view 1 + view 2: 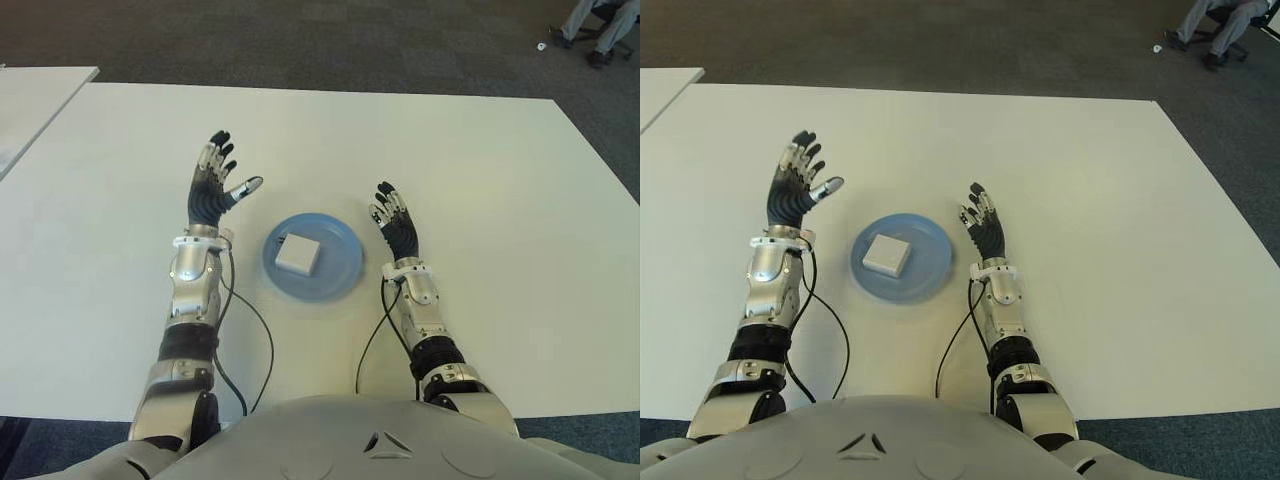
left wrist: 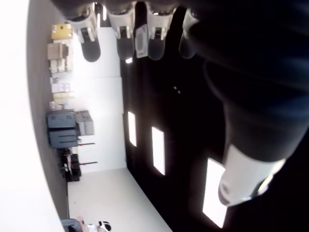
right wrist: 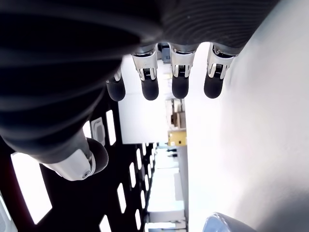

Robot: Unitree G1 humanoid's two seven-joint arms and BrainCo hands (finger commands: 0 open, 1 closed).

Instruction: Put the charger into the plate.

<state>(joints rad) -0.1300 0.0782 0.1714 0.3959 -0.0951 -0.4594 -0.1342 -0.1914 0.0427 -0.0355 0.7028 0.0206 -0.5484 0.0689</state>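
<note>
The charger (image 1: 298, 254) is seen lying in the plate (image 1: 345, 262), between the left hand (image 1: 212, 186) and right hand (image 1: 393, 222). Both hands are spread wide and empty. The task is judged done; any withdrawal should be kept clear of the plate's rim.

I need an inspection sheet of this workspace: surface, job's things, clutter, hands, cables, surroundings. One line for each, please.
Surface: white table, bare around the plate.
Job's things: charger lies in the blue plate, between the hands.
Clutter: nothing seen on this table.
Hands: left hand open, left of the plate; right hand open, right of it; both hold nothing.
Cables: black cables run from each wrist toward the body.
Surroundings: dark carpet; second table at left; a seated person's legs far right.
</note>
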